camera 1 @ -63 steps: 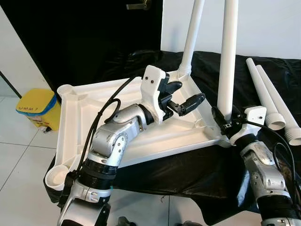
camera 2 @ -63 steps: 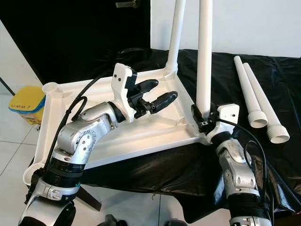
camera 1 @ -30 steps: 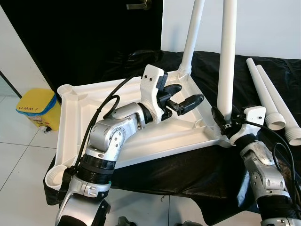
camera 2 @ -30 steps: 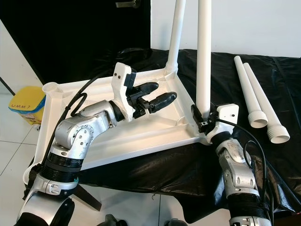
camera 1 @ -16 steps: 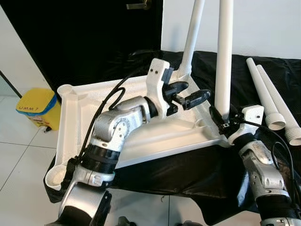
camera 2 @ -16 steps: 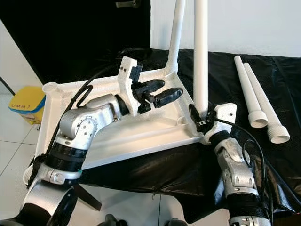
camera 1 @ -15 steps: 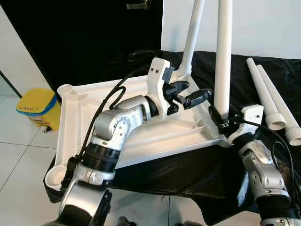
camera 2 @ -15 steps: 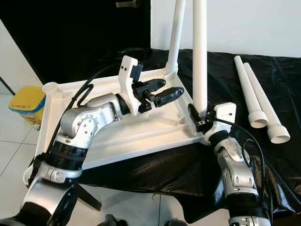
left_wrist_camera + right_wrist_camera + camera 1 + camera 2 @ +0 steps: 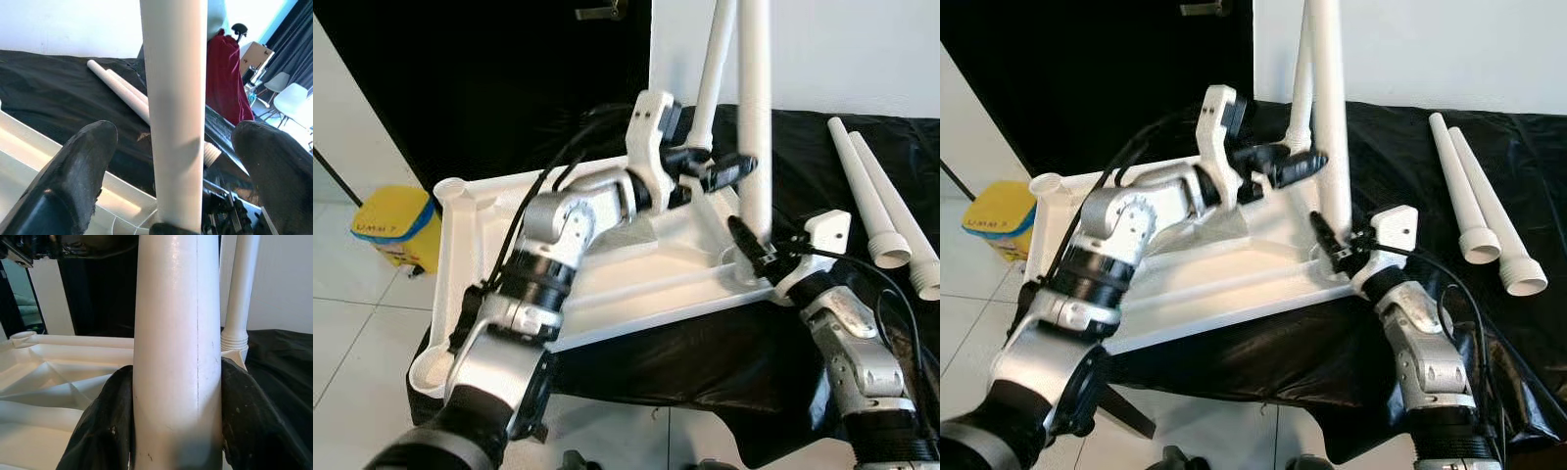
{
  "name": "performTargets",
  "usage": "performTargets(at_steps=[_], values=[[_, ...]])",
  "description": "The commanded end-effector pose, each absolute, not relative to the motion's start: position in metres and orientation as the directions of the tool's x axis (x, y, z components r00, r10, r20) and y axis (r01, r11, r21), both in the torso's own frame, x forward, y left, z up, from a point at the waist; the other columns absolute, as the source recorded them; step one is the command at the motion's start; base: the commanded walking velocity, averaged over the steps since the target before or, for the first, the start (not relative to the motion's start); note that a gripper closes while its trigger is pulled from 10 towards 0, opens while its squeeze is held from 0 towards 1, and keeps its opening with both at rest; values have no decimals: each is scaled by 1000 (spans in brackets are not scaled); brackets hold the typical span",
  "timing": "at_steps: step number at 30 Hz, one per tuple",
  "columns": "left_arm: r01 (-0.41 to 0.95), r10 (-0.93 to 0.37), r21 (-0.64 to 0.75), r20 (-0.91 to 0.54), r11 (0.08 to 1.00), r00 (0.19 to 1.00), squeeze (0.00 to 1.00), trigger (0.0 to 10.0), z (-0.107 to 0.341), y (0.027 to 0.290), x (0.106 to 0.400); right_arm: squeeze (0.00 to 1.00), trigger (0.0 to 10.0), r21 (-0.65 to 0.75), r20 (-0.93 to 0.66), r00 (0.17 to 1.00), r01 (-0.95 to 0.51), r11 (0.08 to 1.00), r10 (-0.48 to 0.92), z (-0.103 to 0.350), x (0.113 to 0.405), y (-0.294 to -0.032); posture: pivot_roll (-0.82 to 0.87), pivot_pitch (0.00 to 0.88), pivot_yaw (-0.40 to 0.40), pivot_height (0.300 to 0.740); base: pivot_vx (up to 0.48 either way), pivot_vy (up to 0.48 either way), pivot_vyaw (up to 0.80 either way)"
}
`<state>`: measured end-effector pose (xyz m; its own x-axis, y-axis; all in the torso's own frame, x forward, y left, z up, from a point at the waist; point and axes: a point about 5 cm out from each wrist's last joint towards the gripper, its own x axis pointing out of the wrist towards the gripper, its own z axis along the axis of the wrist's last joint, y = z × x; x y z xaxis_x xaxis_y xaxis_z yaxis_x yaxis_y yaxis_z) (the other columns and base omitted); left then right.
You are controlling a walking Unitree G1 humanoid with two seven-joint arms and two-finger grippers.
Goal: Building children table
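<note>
White plastic children's tabletop (image 9: 607, 284) lies upside down on a black cloth-covered table (image 9: 862, 186), underside up, near edge overhanging the table front. Near white plastic tube leg (image 9: 754, 117) is held upright at the tabletop's near right corner, not yet seated in the socket; second upright white tube leg (image 9: 713, 69) stands in the far right corner socket just behind it. Right end effector (image 9: 751, 253) sits at the base of the near leg just above the socket, fingers (image 9: 105, 431) closed on the leg from both sides, touching it. Left end effector (image 9: 724, 173) is higher up beside the same leg, fingers (image 9: 78, 171) spread wide on either side of the tube, holding nothing, gap visible on both sides in the left wrist view. Two loose white tube legs (image 9: 881, 211) lie side by side on the black cloth, well right of the tabletop, flared ends toward the front. Empty round corner sockets (image 9: 450, 188) show on the tabletop's left side. Yellow bin (image 9: 396, 225) with blue rim sits on the white tile floor (image 9: 352, 333) left of the tabletop.
</note>
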<state>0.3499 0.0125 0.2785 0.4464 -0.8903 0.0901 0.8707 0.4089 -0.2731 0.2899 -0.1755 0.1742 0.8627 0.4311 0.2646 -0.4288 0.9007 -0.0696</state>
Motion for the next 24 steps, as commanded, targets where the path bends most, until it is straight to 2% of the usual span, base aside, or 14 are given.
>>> performTargets(at_steps=[1, 14, 20, 24], values=[[966, -968, -229, 190, 117, 162, 0, 10000, 289, 10, 341, 0, 10000, -62, 260, 855, -448, 892, 448, 174, 286, -172, -199, 83, 55, 740, 0, 0, 0], [956, -938, -228, 250, 184, 240, 0, 10000, 318, 19, 366, 0, 10000, -78, 204, 836, -504, 860, 509, 167, 279, -166, -220, 94, 63, 740, 0, 0, 0], [960, -935, -232, 279, 156, 220, 0, 10000, 325, 17, 366, 0, 10000, -82, 182, 827, -527, 846, 532, 165, 277, -164, -223, 95, 65, 740, 0, 0, 0], [965, -945, -240, 277, 107, 173, 0, 10000, 324, 6, 362, 0, 10000, -92, 160, 813, -552, 829, 560, 164, 275, -161, -226, 93, 66, 740, 0, 0, 0]])
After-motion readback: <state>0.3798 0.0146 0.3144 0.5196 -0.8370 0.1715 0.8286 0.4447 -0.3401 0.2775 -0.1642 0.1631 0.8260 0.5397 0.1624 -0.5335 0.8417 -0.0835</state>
